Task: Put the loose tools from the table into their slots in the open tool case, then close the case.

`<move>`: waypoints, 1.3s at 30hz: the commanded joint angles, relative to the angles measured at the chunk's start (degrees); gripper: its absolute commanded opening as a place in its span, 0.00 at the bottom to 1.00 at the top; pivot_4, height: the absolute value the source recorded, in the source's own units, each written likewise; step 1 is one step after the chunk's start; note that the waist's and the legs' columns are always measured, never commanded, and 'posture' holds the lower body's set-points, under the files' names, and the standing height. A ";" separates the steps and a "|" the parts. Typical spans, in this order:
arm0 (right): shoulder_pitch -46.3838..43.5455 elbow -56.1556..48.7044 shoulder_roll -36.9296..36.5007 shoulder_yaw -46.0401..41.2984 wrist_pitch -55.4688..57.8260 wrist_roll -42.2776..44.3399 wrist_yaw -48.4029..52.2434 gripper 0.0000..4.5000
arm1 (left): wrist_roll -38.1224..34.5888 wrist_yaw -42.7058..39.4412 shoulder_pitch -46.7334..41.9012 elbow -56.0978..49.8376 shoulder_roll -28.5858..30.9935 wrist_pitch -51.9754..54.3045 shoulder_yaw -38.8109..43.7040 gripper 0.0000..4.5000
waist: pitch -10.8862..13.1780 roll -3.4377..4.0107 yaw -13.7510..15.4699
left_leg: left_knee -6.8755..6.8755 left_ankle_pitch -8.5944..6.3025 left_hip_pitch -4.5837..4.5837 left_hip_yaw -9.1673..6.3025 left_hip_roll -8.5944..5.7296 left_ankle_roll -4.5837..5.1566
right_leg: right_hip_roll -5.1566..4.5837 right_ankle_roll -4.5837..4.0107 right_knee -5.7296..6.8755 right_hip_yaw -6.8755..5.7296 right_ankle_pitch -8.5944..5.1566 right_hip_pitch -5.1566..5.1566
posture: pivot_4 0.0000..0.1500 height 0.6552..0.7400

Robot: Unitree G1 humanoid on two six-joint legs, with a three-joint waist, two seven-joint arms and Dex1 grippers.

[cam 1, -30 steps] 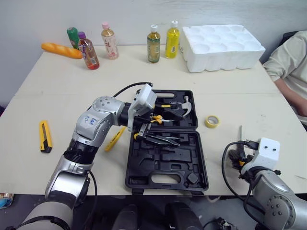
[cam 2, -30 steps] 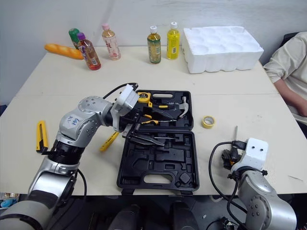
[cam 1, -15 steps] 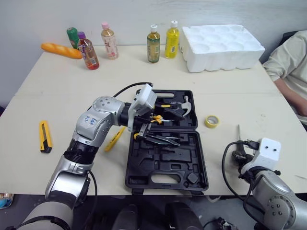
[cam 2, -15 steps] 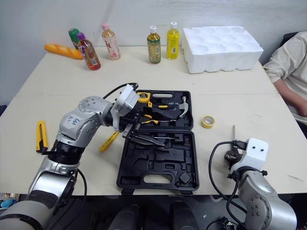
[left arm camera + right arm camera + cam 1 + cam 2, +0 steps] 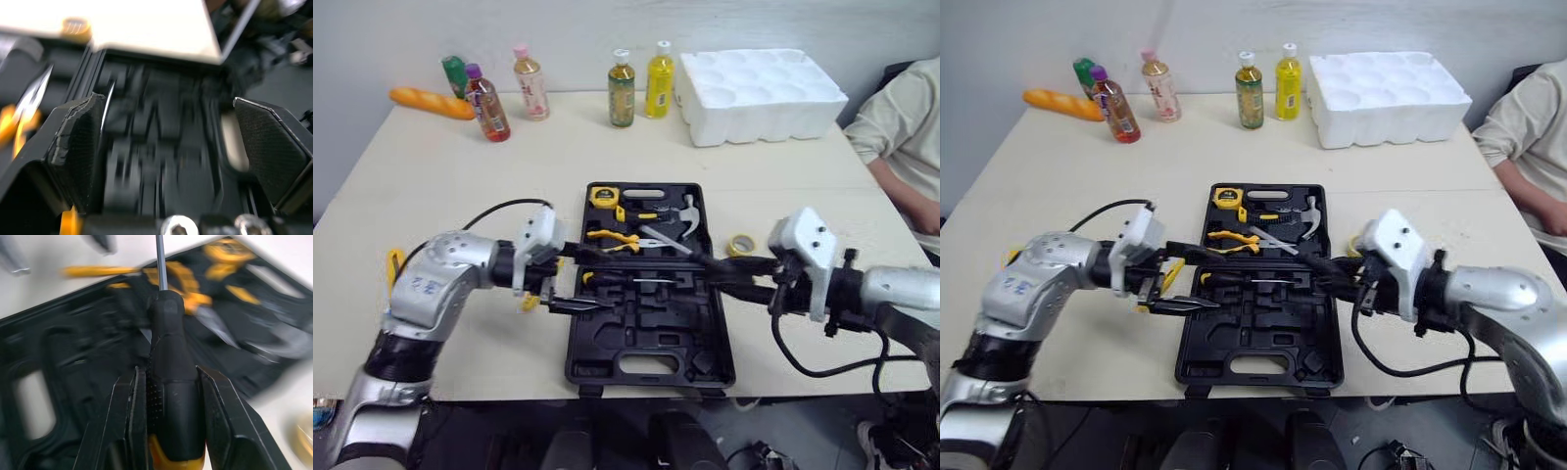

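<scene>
Two claws meet over the open black plastic tool case (image 5: 646,338), which lies flat on the cream surface (image 5: 460,186). The right claw (image 5: 169,372) is clamped on the black-and-yellow handle of a screwdriver (image 5: 168,340). It holds the screwdriver above the middle of the case, with the steel shaft pointing across toward the case's left side. I cannot tell whether the tip touches the moulded tray. The left claw (image 5: 590,282) reaches in over the case's left edge, its two fingers spread wide with nothing between them. In the far half of the case sit a yellow tape measure (image 5: 602,196), yellow-handled pliers (image 5: 612,237) and a steel-headed hammer (image 5: 688,211). A yellow roll of tape (image 5: 739,245) lies on the surface just beside the case's right edge, near the right claw.
</scene>
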 commanded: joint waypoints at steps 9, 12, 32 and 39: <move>-17.70 17.85 -3.48 27.05 -15.54 -16.95 20.91 0.23 | 0.57 6.21 7.10 -8.36 2.86 -2.49 5.48 1.00 | 0.03 -0.03 1.27 | 0.08 -0.18 -0.41 -0.14 -0.01 0.02 | -0.12 -0.01 -0.46 -0.18 0.00 -0.12 | 1.00 1.00; -18.29 18.43 -3.17 28.59 -16.08 -18.29 23.24 0.23 | 1.82 5.84 8.08 -7.91 3.42 -4.36 4.50 1.00 | 0.03 -0.03 1.13 | 0.06 -0.19 -0.43 -0.13 -0.01 -0.03 | -0.11 -0.01 -0.51 -0.20 0.00 -0.13 | 1.00 1.00; -18.35 18.27 -1.51 22.92 -9.37 -16.52 22.92 0.23 | 1.51 4.10 5.33 -5.02 2.19 -6.33 1.41 1.00 | 0.04 -0.02 0.73 | 0.12 -0.20 -0.36 -0.16 -0.01 -0.01 | -0.11 -0.01 -0.30 -0.23 0.00 -0.11 | 1.00 1.00; -17.84 20.15 -1.03 25.95 -11.67 -20.74 22.05 0.23 | 1.52 3.63 4.49 -4.58 1.92 -6.45 0.79 1.00 | 0.04 -0.02 0.78 | 0.12 -0.20 -0.37 -0.16 -0.01 -0.01 | -0.11 -0.01 -0.30 -0.23 0.00 -0.12 | 1.00 1.00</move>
